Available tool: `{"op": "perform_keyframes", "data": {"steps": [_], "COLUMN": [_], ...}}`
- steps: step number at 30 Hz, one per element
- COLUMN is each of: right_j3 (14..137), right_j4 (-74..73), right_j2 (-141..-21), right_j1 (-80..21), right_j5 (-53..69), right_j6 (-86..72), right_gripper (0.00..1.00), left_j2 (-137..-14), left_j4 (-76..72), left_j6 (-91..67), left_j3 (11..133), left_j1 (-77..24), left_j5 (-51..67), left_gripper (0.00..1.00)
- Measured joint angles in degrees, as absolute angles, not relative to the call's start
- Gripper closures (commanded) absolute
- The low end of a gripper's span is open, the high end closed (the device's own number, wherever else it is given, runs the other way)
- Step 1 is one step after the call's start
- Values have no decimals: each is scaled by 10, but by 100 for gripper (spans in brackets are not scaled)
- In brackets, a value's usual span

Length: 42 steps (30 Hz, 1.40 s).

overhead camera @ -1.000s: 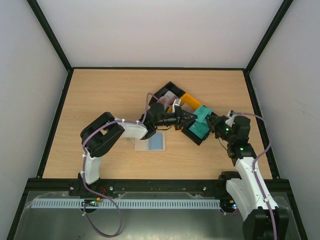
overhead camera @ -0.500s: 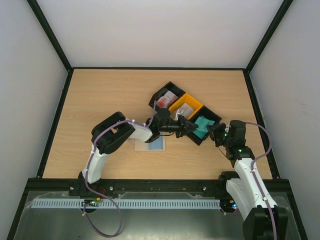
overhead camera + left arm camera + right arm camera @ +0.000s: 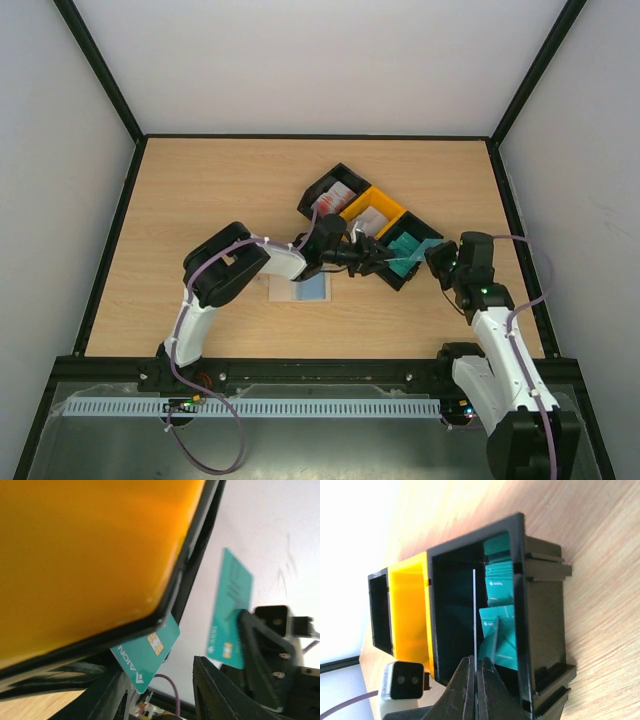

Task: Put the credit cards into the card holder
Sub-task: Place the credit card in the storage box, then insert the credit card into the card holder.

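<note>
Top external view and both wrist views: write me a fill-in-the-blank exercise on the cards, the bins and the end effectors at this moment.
The card pinched by the right end effector is ____ in colour.
The middle bin in the row of three is ____.
The card holder lies closest to the ____ arm.
Missing words: teal; yellow; left.

L arm (image 3: 188,325), R arm (image 3: 505,350): white links, blk joints; purple cables (image 3: 214,440) clipped w/ white ties.
</note>
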State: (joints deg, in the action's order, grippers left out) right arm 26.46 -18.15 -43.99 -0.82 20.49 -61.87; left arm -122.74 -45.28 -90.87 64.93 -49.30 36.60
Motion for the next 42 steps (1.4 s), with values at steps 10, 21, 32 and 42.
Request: {"op": "perform_keyframes", "data": {"steps": [10, 21, 32, 42], "right_j3": [360, 364, 349, 312], "right_j4": [-231, -224, -114, 100], "right_j2": [-438, -450, -453, -581], "right_j1": [-8, -39, -188, -348], "right_j5": [175, 299, 345, 373], "right_j6": [-544, -487, -522, -578], "right_gripper": [98, 98, 98, 98], "left_j2": [-1189, -1011, -819, -665], "left_j4": [-370, -207, -99, -82], "left_j6": [-842, -709, -616, -592], "left_j3": [647, 616, 519, 397], "left_j1": [-491, -491, -477, -415], "left_j5": [365, 290, 183, 182], "left_gripper": [36, 19, 12, 16]}}
